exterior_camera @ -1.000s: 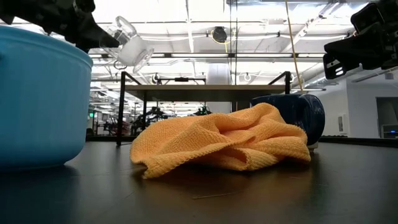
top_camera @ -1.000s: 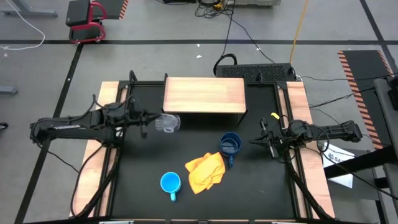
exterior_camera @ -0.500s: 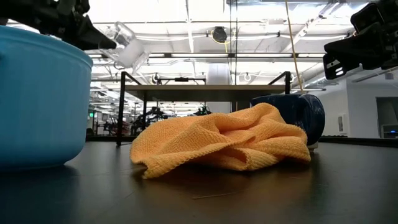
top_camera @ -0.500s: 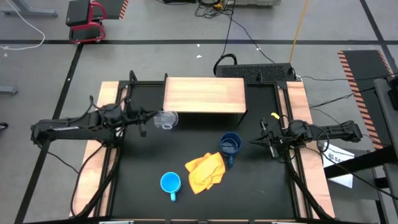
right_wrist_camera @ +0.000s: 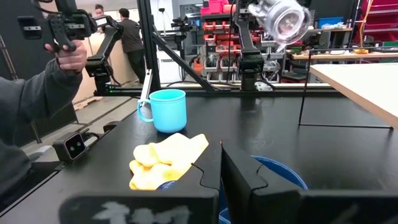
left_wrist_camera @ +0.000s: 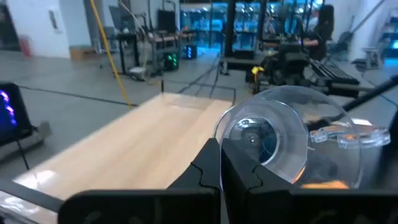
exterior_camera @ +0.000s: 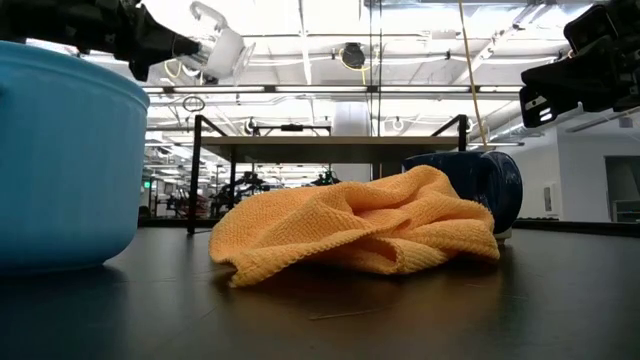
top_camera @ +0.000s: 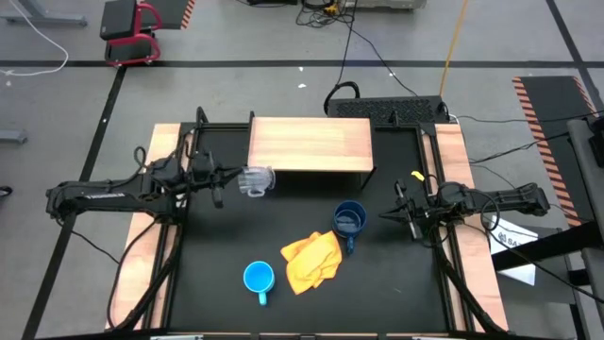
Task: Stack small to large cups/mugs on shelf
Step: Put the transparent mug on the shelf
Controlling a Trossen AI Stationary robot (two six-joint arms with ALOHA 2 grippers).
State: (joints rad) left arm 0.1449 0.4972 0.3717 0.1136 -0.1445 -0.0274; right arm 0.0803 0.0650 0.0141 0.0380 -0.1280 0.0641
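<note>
Since a second ago, your left gripper [top_camera: 229, 178] has carried the small clear glass cup [top_camera: 255, 180] up and toward the shelf [top_camera: 310, 144]; in the low view the cup [exterior_camera: 215, 47] now sits higher than it did and has swung round. The fingers pinch the cup's rim, and the cup lies on its side in the air, its long axis running roughly level out from the fingertips toward the shelf's near left corner. In the left wrist view you look into the cup [left_wrist_camera: 280, 143] end-on, with the wooden shelf top [left_wrist_camera: 143, 149] spreading out beyond and to one side of it.

What the next move turns on: the cup is beside the shelf's left front corner, not yet over the top, and it is tipped sideways. You likely need to bring it across above the board and turn it upright before letting go.

Your right gripper [top_camera: 398, 213] waits over the right part of the surface, fingers pressed together on nothing, just beside the dark blue mug [top_camera: 349, 221]. That arm is the nearer one for that mug. The light blue mug [top_camera: 258, 279] stands near the front edge, with the yellow cloth [top_camera: 311, 260] between the two mugs.
</note>
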